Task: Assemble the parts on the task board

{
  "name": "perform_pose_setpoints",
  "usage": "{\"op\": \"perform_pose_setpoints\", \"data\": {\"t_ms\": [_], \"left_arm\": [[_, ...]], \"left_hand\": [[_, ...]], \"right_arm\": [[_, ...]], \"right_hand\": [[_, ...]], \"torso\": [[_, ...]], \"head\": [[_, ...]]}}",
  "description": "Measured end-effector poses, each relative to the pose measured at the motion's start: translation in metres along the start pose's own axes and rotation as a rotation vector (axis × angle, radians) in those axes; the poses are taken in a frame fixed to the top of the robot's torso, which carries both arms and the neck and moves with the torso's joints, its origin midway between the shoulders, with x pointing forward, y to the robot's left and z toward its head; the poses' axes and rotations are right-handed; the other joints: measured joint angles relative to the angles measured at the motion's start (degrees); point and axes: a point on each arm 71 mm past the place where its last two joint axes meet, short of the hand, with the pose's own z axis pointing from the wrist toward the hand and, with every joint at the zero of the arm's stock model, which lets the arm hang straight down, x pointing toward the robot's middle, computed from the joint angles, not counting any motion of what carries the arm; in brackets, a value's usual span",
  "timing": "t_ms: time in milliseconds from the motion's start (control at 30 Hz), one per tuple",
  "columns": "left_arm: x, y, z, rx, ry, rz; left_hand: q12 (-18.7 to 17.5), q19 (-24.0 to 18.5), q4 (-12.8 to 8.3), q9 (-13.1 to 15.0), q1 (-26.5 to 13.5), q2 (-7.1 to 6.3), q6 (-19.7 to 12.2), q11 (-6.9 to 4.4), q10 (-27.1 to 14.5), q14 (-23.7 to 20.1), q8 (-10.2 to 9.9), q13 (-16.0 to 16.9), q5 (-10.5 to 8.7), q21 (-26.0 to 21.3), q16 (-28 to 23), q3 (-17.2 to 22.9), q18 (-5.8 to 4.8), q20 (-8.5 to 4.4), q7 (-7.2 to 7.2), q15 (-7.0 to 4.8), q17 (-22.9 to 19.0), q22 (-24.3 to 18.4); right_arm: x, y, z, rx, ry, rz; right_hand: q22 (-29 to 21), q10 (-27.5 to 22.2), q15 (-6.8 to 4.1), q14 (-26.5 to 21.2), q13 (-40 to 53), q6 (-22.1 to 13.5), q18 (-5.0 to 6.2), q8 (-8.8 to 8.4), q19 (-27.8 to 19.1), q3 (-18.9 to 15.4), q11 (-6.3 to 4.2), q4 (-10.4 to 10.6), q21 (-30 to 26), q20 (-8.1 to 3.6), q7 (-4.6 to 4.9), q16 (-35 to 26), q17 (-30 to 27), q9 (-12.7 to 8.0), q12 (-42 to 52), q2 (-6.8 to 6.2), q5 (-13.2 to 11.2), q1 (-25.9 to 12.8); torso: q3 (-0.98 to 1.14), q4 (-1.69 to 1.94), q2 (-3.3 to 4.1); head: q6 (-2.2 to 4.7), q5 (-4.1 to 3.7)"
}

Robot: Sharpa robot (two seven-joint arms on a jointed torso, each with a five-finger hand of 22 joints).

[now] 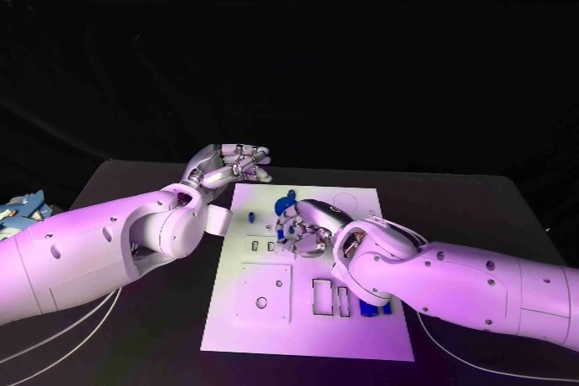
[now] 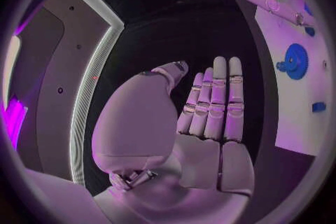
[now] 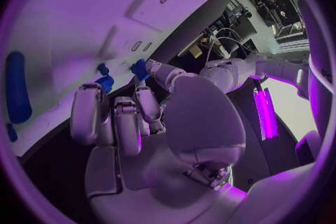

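On the black table (image 1: 145,181), right hand (image 1: 308,231) pinches a blue part (image 3: 140,69) (half hidden); left hand (image 1: 229,164) spread, empty.

1. The flat white task board (image 1: 259,319) carries dark rectangular slots.
2. A round blue toothed gear (image 2: 295,61) lies on it, beyond the silver right hand.
3. Small blue pieces (image 3: 105,83) sit at the fingertips of the silver right hand (image 3: 133,123).
4. The table (image 1: 157,344) is black.
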Motion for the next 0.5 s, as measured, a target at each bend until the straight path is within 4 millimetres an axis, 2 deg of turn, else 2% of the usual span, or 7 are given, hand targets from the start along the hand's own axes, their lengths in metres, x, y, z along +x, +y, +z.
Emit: {"op": "perform_pose_setpoints", "data": {"t_ms": [467,500], "left_arm": [[0.001,0.0,0.0,0.0,0.002,-0.001],[0.001,0.0,0.0,0.0,0.002,-0.001]], "left_hand": [[0.0,0.0,0.0,0.0,0.0,0.0,0.0,0.0,0.0,0.0,0.0,0.0,0.0,0.0,0.0,0.0,0.0,0.0,0.0,0.0,0.09,0.05],[0.0,0.0,0.0,0.0,0.0,0.0,0.0,0.0,0.0,0.0,0.0,0.0,0.0,0.0,0.0,0.0,0.0,0.0,0.0,0.0,0.09,0.05]], "right_arm": [[0.02,0.0,0.004,0.022,0.028,-0.039],[0.02,0.0,0.004,0.023,0.028,-0.041]], "right_hand": [[-0.13,0.0,0.0,0.0,0.0,-0.01,0.0,0.04,-0.21,-0.18,0.0,0.16,-0.23,-0.21,-0.02,0.0,0.0,0.0,0.0,-0.07,0.27,-0.07],[-0.13,0.0,0.0,0.0,0.0,0.0,0.0,0.06,-0.21,-0.18,0.0,0.16,-0.23,-0.21,-0.03,0.0,-0.01,0.01,0.0,-0.37,0.27,-0.37]], "torso": [[0.12,-0.03,0.04],[0.13,-0.03,0.04]], "head": [[-0.81,0.49],[-0.82,0.52]]}}
